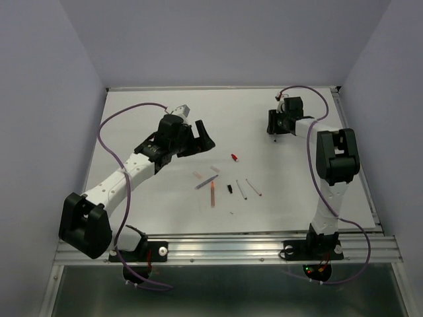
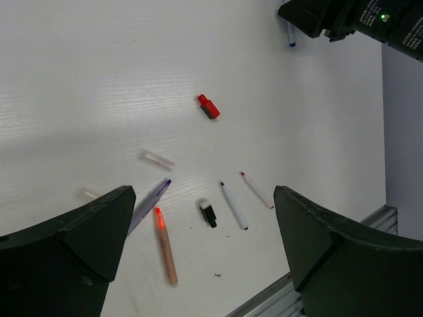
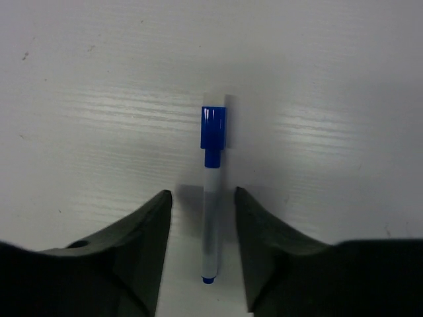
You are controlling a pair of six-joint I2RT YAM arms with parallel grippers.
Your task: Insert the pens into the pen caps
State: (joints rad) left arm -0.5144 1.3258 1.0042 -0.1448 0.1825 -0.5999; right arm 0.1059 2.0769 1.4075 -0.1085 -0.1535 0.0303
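Loose on the table lie a red cap (image 1: 234, 157) (image 2: 208, 106), a black cap (image 1: 230, 189) (image 2: 207, 212), a pale cap (image 2: 158, 159), an orange pen (image 1: 212, 194) (image 2: 165, 246), a grey pen (image 1: 205, 182) (image 2: 149, 205) and two white pens (image 1: 241, 190) (image 2: 233, 205), (image 2: 256, 189). My left gripper (image 1: 198, 140) (image 2: 201, 195) is open and empty, high above them. My right gripper (image 1: 273, 132) (image 3: 203, 193) is open at the far right. A white pen with a blue cap on it (image 3: 212, 198) lies between its fingers, a gap on each side.
Another pale cap (image 1: 197, 176) (image 2: 90, 193) lies left of the grey pen. A metal rail (image 1: 231, 247) runs along the near table edge. Purple cables loop off both arms. Walls close in the table on three sides.
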